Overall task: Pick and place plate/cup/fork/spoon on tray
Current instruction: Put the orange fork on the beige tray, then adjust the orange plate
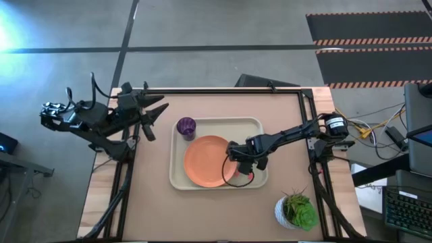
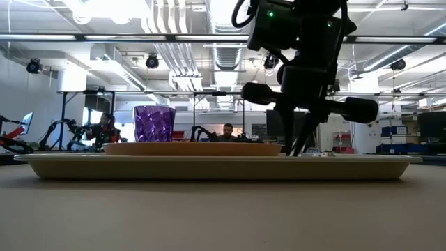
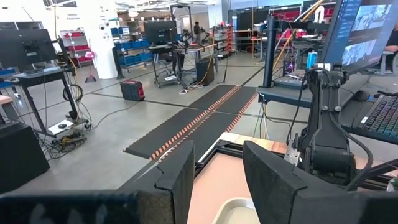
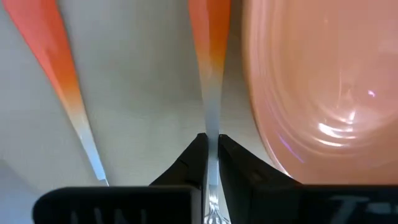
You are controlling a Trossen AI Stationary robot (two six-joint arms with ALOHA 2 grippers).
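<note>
High view looks straight down; low view level; both share tray (image 1: 256, 125).

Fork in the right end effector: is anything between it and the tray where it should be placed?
Nothing visible. The right end effector is shut on the fork over a bare strip of tray, between the plate and the spoon.

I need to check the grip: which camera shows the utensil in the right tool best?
The right wrist view: the right tool pinches a metal shank with an orange handle beside the plate. The high view shows only a red sliver; the low view hides it; the left wrist view misses it.
</note>
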